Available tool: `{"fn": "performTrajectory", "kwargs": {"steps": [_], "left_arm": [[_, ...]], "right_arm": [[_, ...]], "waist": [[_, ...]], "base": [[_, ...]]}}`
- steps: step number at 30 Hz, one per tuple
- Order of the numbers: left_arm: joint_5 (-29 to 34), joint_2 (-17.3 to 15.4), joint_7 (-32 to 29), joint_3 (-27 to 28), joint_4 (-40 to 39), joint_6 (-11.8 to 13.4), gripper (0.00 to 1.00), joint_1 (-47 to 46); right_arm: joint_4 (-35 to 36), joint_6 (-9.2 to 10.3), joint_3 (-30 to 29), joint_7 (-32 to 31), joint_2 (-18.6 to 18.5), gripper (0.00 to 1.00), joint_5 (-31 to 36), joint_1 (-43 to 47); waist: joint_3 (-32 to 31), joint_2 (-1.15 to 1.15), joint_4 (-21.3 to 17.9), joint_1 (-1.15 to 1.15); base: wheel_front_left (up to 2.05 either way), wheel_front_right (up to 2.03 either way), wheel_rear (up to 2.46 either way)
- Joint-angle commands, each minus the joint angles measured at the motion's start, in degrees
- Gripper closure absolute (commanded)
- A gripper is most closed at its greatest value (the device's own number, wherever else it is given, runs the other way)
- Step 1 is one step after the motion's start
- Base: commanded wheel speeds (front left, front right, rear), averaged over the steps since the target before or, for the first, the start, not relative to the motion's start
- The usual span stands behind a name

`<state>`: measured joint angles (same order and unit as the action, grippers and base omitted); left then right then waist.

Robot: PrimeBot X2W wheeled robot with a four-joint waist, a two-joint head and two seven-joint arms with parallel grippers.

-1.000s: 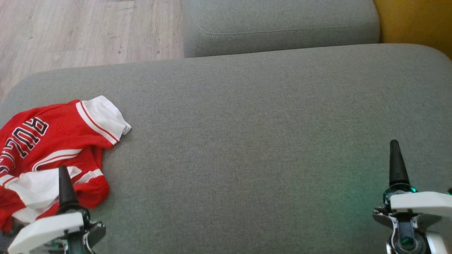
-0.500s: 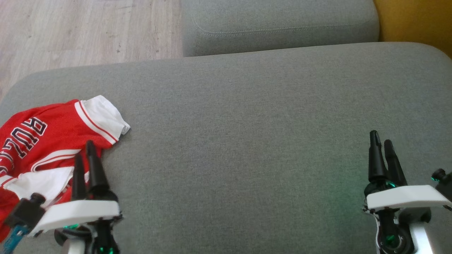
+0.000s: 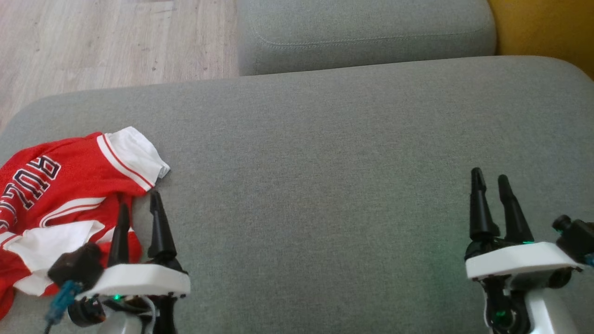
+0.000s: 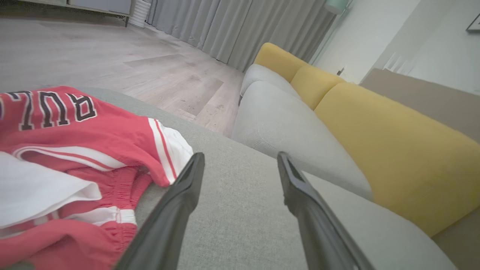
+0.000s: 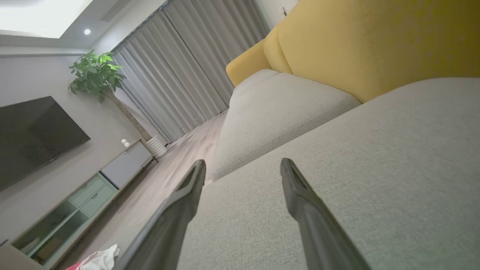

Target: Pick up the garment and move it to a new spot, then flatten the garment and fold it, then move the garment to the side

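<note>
- The garment (image 3: 60, 185), red with white trim and dark block lettering, lies crumpled at the left end of the grey seat cushion (image 3: 325, 153), near its front edge.
- The left gripper (image 3: 138, 200) hovers at the garment's right edge with its fingers spread and nothing between them.
- In the left wrist view the left gripper (image 4: 240, 155) points past the garment (image 4: 75, 123). One finger is just beside the white-striped hem, and I cannot tell whether it touches.
- The right gripper (image 3: 489, 175) is well apart from the garment, over bare cushion at the right end. Its fingers are also spread and empty.
- In the right wrist view the right gripper (image 5: 243, 162) points along the cushion, and a scrap of the garment (image 5: 101, 258) shows at the bottom edge.
- A second grey cushion (image 3: 362, 32) sits behind the first, with a yellow backrest (image 3: 543, 28) to its right and wood floor (image 3: 93, 41) to its left.
</note>
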<state>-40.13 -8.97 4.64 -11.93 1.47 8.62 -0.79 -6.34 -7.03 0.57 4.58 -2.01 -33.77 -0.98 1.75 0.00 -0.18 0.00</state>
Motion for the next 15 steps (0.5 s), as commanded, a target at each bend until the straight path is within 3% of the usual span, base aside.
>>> {"fn": "performTrajectory", "kwargs": {"steps": [1, 11, 15], "left_arm": [[2.57, -2.05, 0.86, -0.55, -2.11, 1.87, 0.00, -3.08], [9.31, -6.47, 2.56, -8.83, -2.01, 10.16, 0.00, -5.27], [11.13, -7.68, 3.07, -11.44, -1.69, 11.83, 0.00, -5.90]], "right_arm": [[2.14, -0.26, 1.43, 0.97, -0.59, 0.00, 3.07, -3.06], [2.47, -0.29, 3.65, 2.66, -0.64, 0.00, 12.37, -3.14], [2.28, -0.30, 4.03, 3.17, -0.66, 0.00, 15.26, -3.20]], "waist": [[0.02, 0.00, 0.00, 0.00], [0.08, 0.00, 0.31, 0.00], [0.09, 0.00, 0.34, 0.00]], "base": [[0.00, 0.00, 0.00], [0.00, 0.00, 0.00], [0.00, 0.00, 0.00]]}}
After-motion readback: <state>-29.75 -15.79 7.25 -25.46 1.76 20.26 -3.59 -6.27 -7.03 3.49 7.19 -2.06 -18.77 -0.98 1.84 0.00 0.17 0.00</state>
